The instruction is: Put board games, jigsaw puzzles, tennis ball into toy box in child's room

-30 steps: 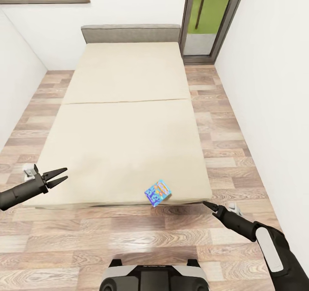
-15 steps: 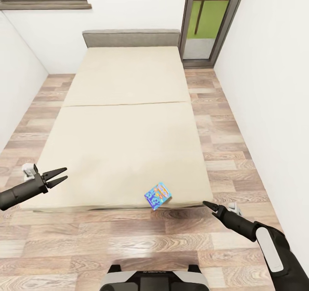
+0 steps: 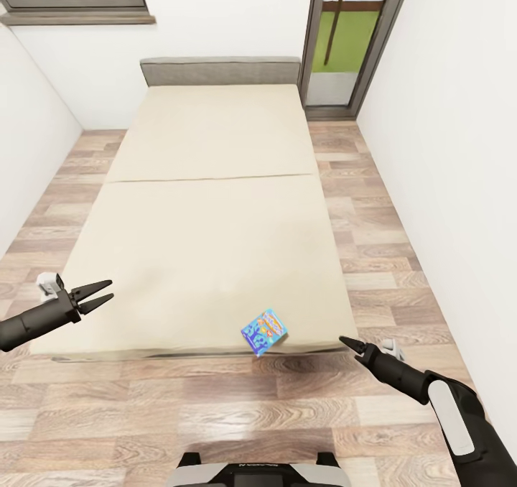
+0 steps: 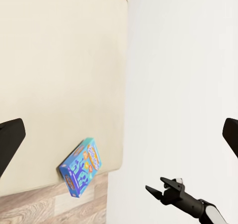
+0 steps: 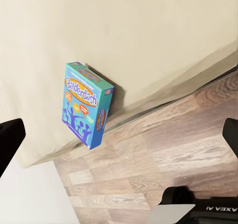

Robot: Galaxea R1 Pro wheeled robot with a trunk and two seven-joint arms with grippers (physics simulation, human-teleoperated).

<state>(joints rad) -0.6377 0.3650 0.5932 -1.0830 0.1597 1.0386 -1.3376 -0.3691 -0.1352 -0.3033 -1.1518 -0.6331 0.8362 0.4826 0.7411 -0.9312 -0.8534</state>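
the blue game (image 3: 264, 331) lies at the bed (image 3: 208, 207) edge, within reach. the left gripper (image 3: 95, 294) is spread, empty; the right gripper (image 3: 350, 346) is spread and empty too.

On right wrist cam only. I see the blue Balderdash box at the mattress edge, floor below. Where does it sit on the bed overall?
Observer: In the head view the blue board game lies at the foot edge of the bed, toward the corner on the robot's right.
Operator: Which arm is closer?
Observer: The right gripper, just off that corner and apart from the box. The left gripper is by the opposite foot corner.
Operator: Left gripper state?
Observer: Open, holding nothing.
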